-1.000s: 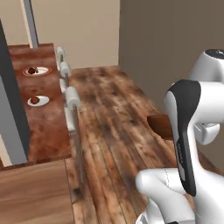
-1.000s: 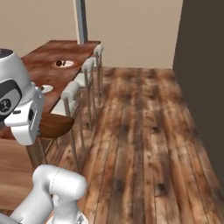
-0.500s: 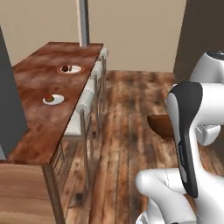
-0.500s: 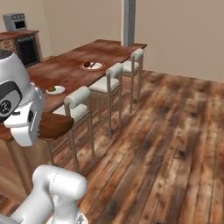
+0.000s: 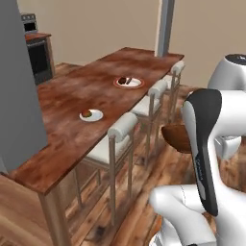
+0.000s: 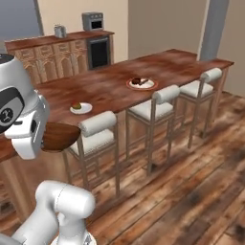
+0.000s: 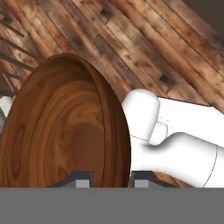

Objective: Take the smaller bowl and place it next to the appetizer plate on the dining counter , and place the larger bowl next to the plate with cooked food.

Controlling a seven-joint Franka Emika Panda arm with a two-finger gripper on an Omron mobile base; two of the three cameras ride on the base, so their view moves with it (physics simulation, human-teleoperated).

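In the left base view, the dining counter, a long reddish-brown surface, runs from the lower left toward a grey pillar at the back, with three white-cushioned stools lined along its near edge. On it the appetizer plate, small and white with a bit of red and green food, sits nearer the camera, and the plate with cooked food, red-rimmed, lies well apart from it farther down the surface. The smaller bowl, dark brown, shows partly from behind the white arm, held in the air beside the stools and above the plank floor. In the right base view the same bowl hangs level at the left, its rim meeting the white hand housing, off the surface and just in front of the nearest stool; the appetizer plate lies on the surface beyond it, and the plate with cooked food further right. Back cabinets with an oven stand behind. In the hand view the hand is closed on the bowl's rim, one fingertip inside and one outside the wall, the bowl's wood-grained interior facing the camera above the floor planks.
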